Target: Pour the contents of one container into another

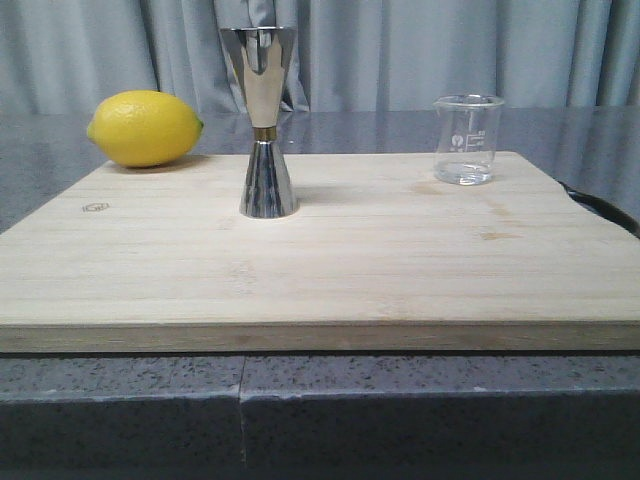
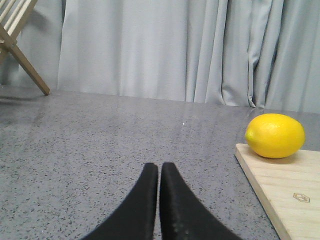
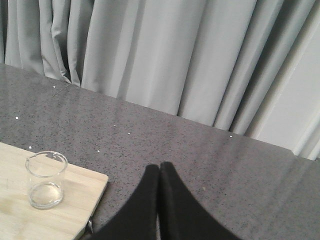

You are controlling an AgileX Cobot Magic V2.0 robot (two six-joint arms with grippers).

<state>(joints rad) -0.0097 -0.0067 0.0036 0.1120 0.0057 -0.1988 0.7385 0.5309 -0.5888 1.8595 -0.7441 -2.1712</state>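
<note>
Beaker (image 1: 467, 139) stands upright at the board's (image 1: 330, 270) far right corner; jigger (image 1: 265, 120) upright mid-board; left gripper (image 2: 159, 170) and right gripper (image 3: 159, 170) fingers pressed together, holding nothing

Left gripper (image 2: 159, 172) and right gripper (image 3: 159, 172) closed (fingers pressed together)

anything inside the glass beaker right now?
The beaker on the wooden board looks empty or nearly so: the glass is clear to its thick base in the front and right wrist views. A thin film of clear liquid cannot be ruled out.
</note>
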